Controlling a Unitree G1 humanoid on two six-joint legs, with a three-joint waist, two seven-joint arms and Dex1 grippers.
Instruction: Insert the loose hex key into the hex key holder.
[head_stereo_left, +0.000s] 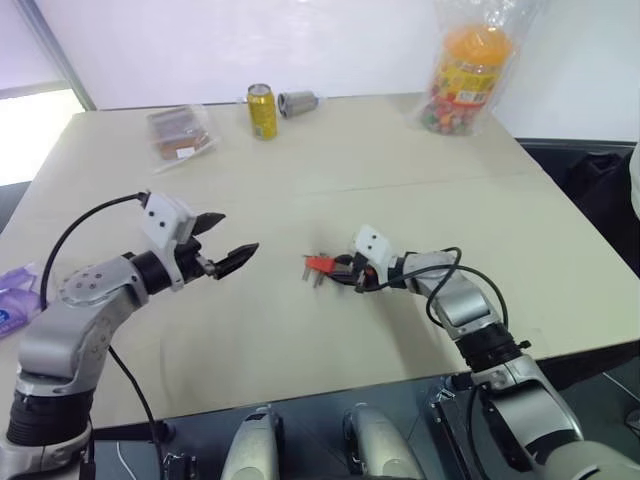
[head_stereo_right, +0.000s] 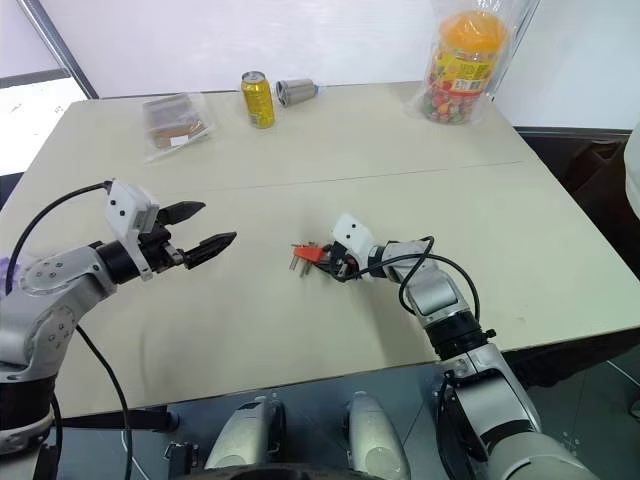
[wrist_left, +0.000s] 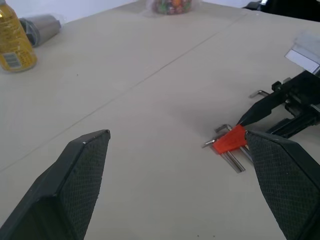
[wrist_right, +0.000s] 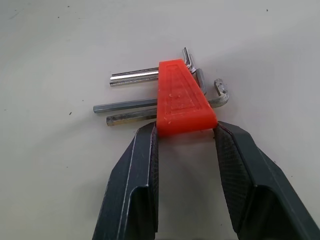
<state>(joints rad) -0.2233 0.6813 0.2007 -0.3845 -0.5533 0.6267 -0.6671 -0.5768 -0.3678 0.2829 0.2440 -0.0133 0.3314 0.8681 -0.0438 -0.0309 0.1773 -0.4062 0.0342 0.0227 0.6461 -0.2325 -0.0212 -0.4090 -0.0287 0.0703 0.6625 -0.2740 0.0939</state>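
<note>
1. Head view: hex key holder (head_stereo_left: 320, 264) lying flat on the table (head_stereo_left: 400, 150), about midway between its left and right edges and nearer the near edge than the far one. Right gripper (head_stereo_left: 345, 272) low on the surface at the holder's right end, jaws narrowed onto the orange block, probably to pin it for the insertion. Left gripper (head_stereo_left: 238, 233) hanging above the table well left of the holder, jaws wide and holding nothing, pointed toward the block as if waiting. Yellow can (head_stereo_left: 262, 110) and candy jar (head_stereo_left: 468, 70) along the far edge, well clear of the work.

2. Left wrist view: broad gap between the dark pads (wrist_left: 85, 170), with the orange holder and its keys in view near the right pad. Beyond the holder, a small bent grey rod (wrist_left: 260, 93) on the table beside the right gripper, likely the loose hex key, not yet picked up.

3. Right wrist view: both fingers (wrist_right: 145, 165) pressed against the sides of the block's wide end, keys fanned out flat on the table. Narrow hold at one end, so liable to pivot when pushed.
</note>
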